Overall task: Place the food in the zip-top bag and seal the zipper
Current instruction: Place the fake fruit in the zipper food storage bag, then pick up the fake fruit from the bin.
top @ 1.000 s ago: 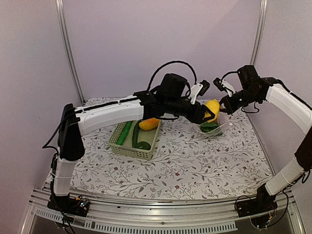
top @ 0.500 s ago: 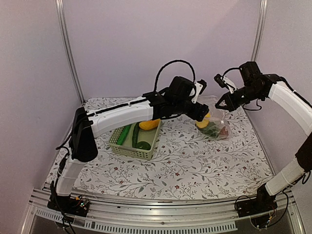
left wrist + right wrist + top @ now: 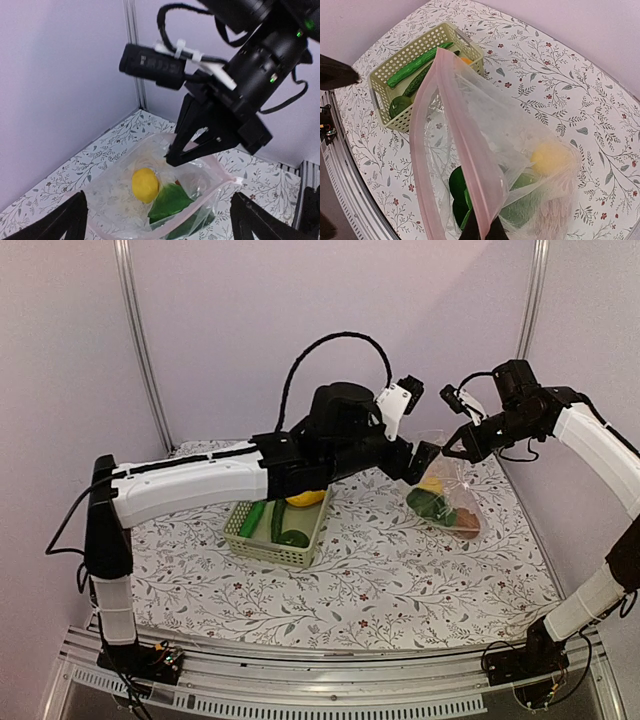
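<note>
**Loading in hand: bag part filled, basket not yet emptied**

In my top view the basket (image 3: 240, 530) sits left of centre on the surface (image 3: 380, 590), at about 8 o'clock from the bag. Cucumbers (image 3: 256, 514) and a pepper (image 3: 306, 498) lie in it, so I judge the filling step only part done.

The left fingers (image 3: 67, 220) stand wide apart with nothing between them, hanging just over the bag's mouth.

The bag (image 3: 485, 115) is held up toward 2 o'clock of the surface, mouth upward. Its lower end looks to rest on the cloth, though I cannot be sure. A lemon (image 3: 145, 184) and a leaf (image 3: 170, 200) lie at its bottom.

The right fingers (image 3: 179, 135) are pressed together on the zipper (image 3: 467, 145), at the 12 o'clock side of the mouth as the left wrist sees it. That grip keeps the mouth gaping.

My next move, as I judge it, is to swing the left arm back toward 8 o'clock. There I would lower it into the basket and close across the narrow width of one cucumber, while the right arm holds the mouth steady. Sealing must wait: the zipper is unpressed and food remains outside.
</note>
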Robot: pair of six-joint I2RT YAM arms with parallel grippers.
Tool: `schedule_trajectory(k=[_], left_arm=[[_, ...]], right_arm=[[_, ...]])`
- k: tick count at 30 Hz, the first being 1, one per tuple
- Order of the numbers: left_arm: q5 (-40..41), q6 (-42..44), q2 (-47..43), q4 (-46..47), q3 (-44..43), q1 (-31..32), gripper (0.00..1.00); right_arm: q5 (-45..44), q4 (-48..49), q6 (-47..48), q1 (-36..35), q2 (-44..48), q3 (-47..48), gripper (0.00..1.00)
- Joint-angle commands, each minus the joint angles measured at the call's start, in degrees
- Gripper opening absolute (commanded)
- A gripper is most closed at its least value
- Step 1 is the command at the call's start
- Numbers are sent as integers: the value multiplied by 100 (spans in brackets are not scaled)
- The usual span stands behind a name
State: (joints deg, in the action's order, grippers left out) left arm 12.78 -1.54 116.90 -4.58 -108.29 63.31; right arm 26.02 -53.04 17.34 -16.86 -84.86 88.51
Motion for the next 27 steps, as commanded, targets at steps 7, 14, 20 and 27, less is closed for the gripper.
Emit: schedule_trajectory(k=[7,14,20,27], left_arm=[[1137,-60,-1576,643,1674,-39,100],[1295,-775,-2092,-303,2895,-621,100],[724,-1446,-1937,-1345,3065,-1171,96],[-483,-1908,-1548,-2534,2814,-1725,87]], right_arm=[[-377,139,29,-14,-7,-124,0],[-602,181,163,-8,323,-351,0],[-633,187,238,-10,517,-589,0],[-582,197,278,-10,619,-701,0]])
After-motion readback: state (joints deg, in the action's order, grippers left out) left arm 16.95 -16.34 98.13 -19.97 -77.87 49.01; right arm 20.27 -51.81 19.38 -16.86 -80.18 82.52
